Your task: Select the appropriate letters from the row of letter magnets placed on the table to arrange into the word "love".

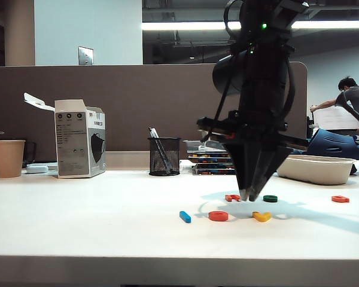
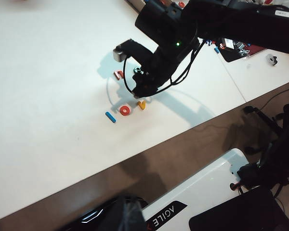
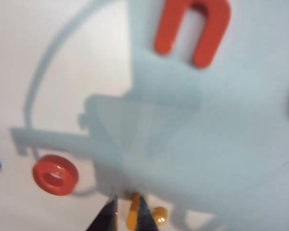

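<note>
Table (image 1: 78,233): six letter magnets (image 1: 218,216), right gripper (image 1: 249,196) above.

White table (image 1: 78,233). Right gripper (image 1: 249,196) points straight down near table centre-right, tips just above the surface, jaws nearly together; nothing visibly held. Front row, left to right: blue bar (image 1: 185,216), red ring (image 1: 218,216), yellow V (image 1: 261,216). Behind: red arch (image 1: 232,197), green e (image 1: 270,198); another red letter (image 1: 340,198) well apart to the right. Left gripper shut, away from the letters.
</note>
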